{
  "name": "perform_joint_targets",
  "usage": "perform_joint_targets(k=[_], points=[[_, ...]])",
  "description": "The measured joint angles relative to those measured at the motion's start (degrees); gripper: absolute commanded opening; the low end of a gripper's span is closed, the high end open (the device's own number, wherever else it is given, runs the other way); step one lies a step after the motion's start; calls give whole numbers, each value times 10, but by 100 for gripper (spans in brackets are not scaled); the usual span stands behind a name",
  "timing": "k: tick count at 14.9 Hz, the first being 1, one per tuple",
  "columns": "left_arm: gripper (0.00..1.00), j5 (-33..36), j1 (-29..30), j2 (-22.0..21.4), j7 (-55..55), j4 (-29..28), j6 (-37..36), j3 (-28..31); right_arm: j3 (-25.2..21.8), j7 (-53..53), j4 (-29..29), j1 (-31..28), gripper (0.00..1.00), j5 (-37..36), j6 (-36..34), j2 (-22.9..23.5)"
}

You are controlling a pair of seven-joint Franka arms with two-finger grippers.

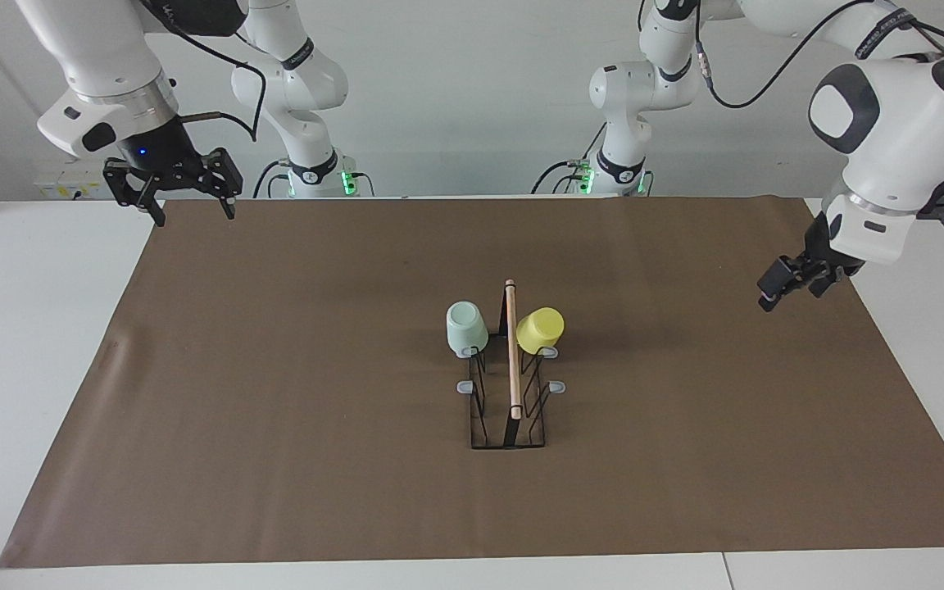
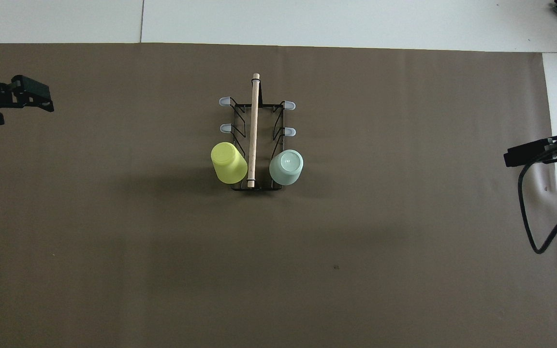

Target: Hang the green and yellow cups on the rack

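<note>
Brown paper (image 1: pixel 275 410) covers my white table, and the rack (image 1: pixel 508 410) stands in the middle of it. I see the green cup (image 1: pixel 466 328) and the yellow cup (image 1: pixel 539 329) both sitting upside down on the prongs nearest the robots. My left gripper (image 1: pixel 791 283) and right gripper (image 1: pixel 191 197) hang wide open and empty over the paper's ends. I think the job looks done, so I just need to keep both arms away.
</note>
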Motion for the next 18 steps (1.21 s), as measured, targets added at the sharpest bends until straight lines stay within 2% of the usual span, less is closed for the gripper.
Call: perform_joint_targets(k=[3,9,14,18], points=[[100,-1,0,-44,46,-2,-73,-9,0,0,0,-3,100,0,0,0],[100,-1,-25,-90,48,-6,-135,-17,0,0,1,-4,100,0,0,0],[100,-1,-24,-110,48,-57,-99,-13,0,0,2,-4,100,0,0,0],[100,-1,-9,-115,48,-63,-92,-27,0,0,2,-4,100,0,0,0]])
